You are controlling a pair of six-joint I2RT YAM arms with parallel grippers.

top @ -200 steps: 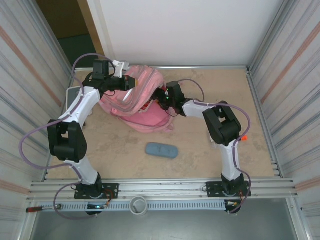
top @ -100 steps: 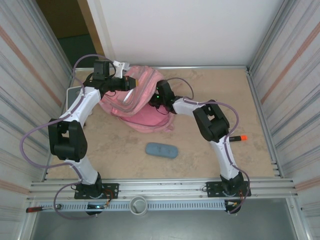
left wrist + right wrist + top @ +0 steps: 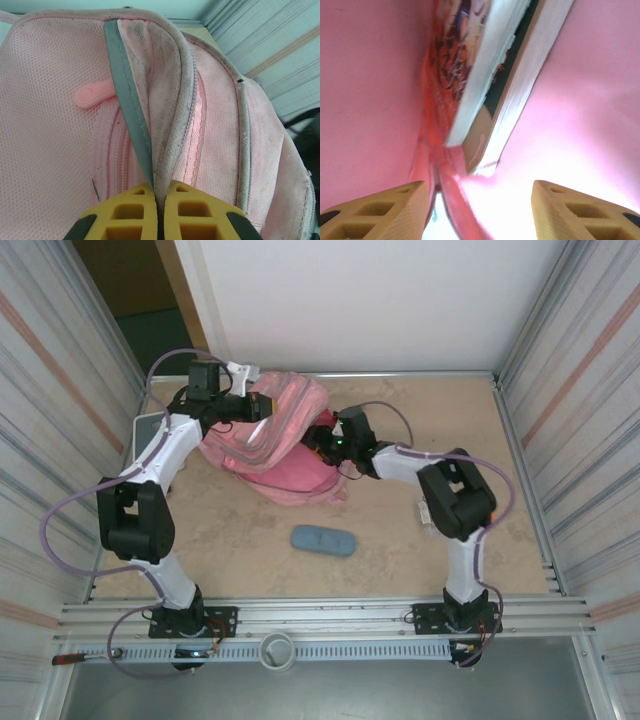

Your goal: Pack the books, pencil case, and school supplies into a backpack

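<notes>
Your left end effector (image 3: 159,200): pinched tight on the backpack (image 3: 50,125) rim. Your right end effector (image 3: 479,197): jaws apart inside the backpack, books (image 3: 485,75) just ahead. Pencil case (image 3: 323,540): on the table (image 3: 390,540), apart.

We find the backpack (image 3: 285,445) toward the far left corner of the worktop (image 3: 450,430). The pencil case (image 3: 323,540) lies before it, well apart, nearer the near edge. Two books (image 3: 485,80) sit side by side inside the backpack. The left gripper (image 3: 159,200) is on its rim, the right gripper (image 3: 479,187) inside its mouth.
</notes>
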